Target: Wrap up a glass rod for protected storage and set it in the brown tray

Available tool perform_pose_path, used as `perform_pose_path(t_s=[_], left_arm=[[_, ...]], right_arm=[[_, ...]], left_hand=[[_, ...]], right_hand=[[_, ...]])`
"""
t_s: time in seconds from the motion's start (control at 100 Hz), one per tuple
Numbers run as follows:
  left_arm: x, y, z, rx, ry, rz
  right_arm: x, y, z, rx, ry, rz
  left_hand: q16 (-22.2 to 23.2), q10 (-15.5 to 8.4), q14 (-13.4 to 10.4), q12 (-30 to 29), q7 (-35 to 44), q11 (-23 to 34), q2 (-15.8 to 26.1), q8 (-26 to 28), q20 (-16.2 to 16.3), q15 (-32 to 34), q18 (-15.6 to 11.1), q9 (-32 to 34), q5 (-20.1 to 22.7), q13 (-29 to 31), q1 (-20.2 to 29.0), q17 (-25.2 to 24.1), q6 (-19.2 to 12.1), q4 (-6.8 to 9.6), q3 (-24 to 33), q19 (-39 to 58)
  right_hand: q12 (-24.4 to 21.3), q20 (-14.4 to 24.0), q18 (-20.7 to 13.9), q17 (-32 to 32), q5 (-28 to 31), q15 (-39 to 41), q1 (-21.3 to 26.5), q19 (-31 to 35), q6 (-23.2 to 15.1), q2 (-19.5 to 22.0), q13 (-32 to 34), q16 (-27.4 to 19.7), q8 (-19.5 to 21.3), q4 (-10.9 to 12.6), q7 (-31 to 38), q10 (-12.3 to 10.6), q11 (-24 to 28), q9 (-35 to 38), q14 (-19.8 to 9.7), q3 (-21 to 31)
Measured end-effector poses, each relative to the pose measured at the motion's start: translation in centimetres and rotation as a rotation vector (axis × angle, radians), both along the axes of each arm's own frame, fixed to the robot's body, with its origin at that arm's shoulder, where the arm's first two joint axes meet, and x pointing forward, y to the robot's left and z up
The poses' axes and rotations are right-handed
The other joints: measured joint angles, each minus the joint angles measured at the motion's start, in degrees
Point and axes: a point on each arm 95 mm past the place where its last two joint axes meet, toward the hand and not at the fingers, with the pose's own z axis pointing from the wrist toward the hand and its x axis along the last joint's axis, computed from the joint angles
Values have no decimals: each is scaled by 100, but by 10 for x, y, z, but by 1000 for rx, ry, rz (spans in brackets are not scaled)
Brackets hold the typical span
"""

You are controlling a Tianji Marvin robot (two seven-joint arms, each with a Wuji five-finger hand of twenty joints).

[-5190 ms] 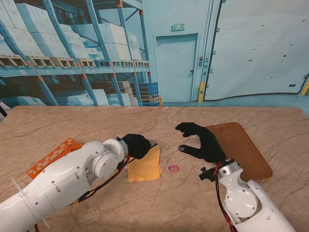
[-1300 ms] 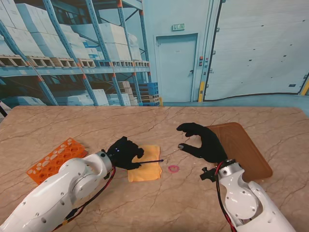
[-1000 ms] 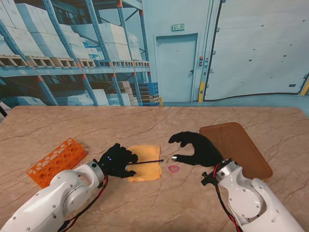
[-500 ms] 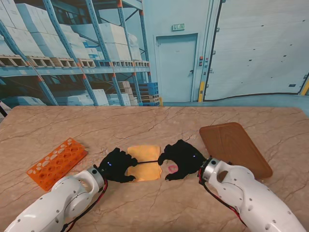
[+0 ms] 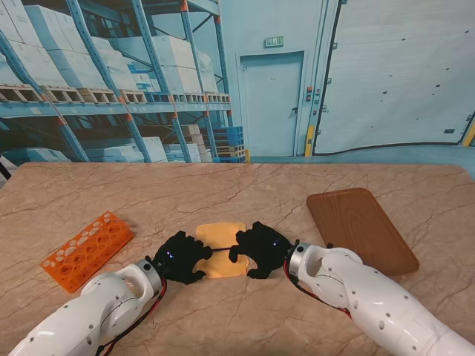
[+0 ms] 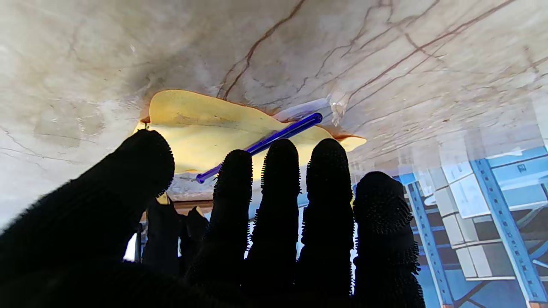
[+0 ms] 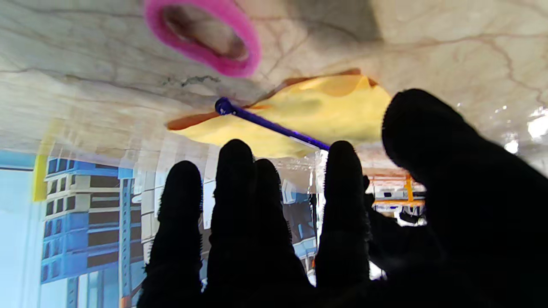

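- Behind the beige marble-patterned bench (image 5: 89, 189) hangs a printed backdrop of warehouse shelving and a pale blue door.
- A square yellow cloth (image 5: 221, 248) lies flat on the bench, between the two black-gloved robot hands as the stand's view shows it.
- A thin blue glass rod (image 6: 261, 143) stretches across the cloth. Both wrist views show it raised a little off the fabric, and in the stand's view it is only a dark line (image 5: 220, 248) between the hands.
- The left robot hand (image 5: 180, 256) sits at the cloth's left edge, with its fingers (image 6: 233, 188) side by side and the thumb apart. The rod's near end shows beyond the middle fingertips, and whether the hand pinches it I cannot tell.
- The right robot hand (image 5: 257, 248) is at the cloth's right edge, its fingers (image 7: 342, 188) lined up with the thumb set off. The rod disappears behind a fingertip here, so its grip is unclear.
- A small pink ring (image 7: 204, 35) lies on the bench just beside the cloth, seen only from the right wrist.
- A brown wooden tray (image 5: 362, 226) rests to the right, well apart from the cloth.
- An orange perforated rack (image 5: 85, 250) lies at the far left.
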Motion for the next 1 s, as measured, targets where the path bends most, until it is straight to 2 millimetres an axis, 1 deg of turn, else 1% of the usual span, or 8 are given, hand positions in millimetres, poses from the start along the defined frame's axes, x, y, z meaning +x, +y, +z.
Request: perform_pose_path(t_s=[0.21, 0.37, 0.42, 0.46, 0.51, 0.53, 0.71, 1.0], left_arm=[[2, -5, -2, -11, 12, 0], [3, -5, -3, -10, 20, 7], [3, -5, -3, -8, 22, 11], [3, -5, -3, -6, 23, 13], [3, -5, -3, -4, 21, 15], [3, -5, -3, -3, 21, 16], [4, -5, -4, -4, 14, 20], [8, -5, 2, -49, -10, 27]], right_arm=[[7, 9, -16, -68, -10, 33], [14, 15, -17, -72, -59, 60], [17, 17, -16, -72, -60, 57], [20, 18, -17, -64, -52, 47], [22, 19, -17, -56, -42, 38], [22, 20, -18, -55, -40, 37], [24, 25, -18, -54, -41, 36], [24, 19, -15, -14, -27, -11]], left_hand=[[3, -93, -54, 77, 413, 270, -291, -41, -149, 229, -30, 362, 227, 318, 416, 330, -204, 3, 145, 271], [3, -94, -60, 373, 726, 352, -431, -283, -262, 289, -32, 522, 292, 468, 705, 453, -271, 3, 154, 361], [2, -95, -60, 480, 791, 352, -424, -311, -286, 294, -32, 556, 306, 528, 786, 482, -325, 4, 154, 393], [0, -97, -60, 552, 819, 352, -496, -326, -293, 294, -32, 562, 306, 532, 867, 488, -337, 4, 155, 415], [-1, -163, -60, 636, 889, 352, -484, -382, -298, 298, -34, 671, 307, 581, 1014, 519, -355, 4, 154, 419], [-2, -165, -60, 663, 931, 352, -484, -390, -301, 299, -34, 679, 307, 584, 1074, 526, -375, 4, 155, 419], [-7, -195, -60, 790, 1089, 242, -481, -514, -359, 358, -35, 882, 413, 681, 1362, 612, -473, -62, 209, 488], [-61, -202, -60, 937, 1452, 230, -394, -509, -430, 416, -38, 1027, 590, 686, 1428, 670, -605, -62, 349, 515]], right_hand=[[95, -1, -71, -70, -64, 186, -79, 249, 140, 3, -158, 7, 61, -2, 228, 75, 210, -93, -4, 179], [100, -71, -71, -136, 269, 259, -96, 487, 138, 19, -158, 8, 60, -3, 445, 133, 391, -94, -1, 231], [100, -206, -73, -136, 330, 286, -71, 587, 132, 19, -154, 8, -167, -3, 608, 134, 464, -94, -1, 186], [99, -273, -73, -136, 388, 326, -11, 631, 116, 19, -153, 8, -416, -233, 785, 135, 518, -94, 0, 170], [96, -328, -73, -135, 391, 331, -11, 675, 63, 19, -148, 8, -670, -242, 1136, 135, 547, -91, 1, 242], [95, -335, -73, -131, 392, 334, 6, 680, 63, 25, -135, 8, -794, -366, 1278, 135, 569, -89, 1, 301], [31, -340, -133, -55, 649, 407, 713, 811, -7, 934, -33, 8, -1209, -444, 1865, 135, 616, 156, 44, -50], [-8, -402, -144, -53, 766, 457, 834, 844, -242, 1302, 20, 8, -915, -444, 2062, 132, 655, 159, 49, -236]])
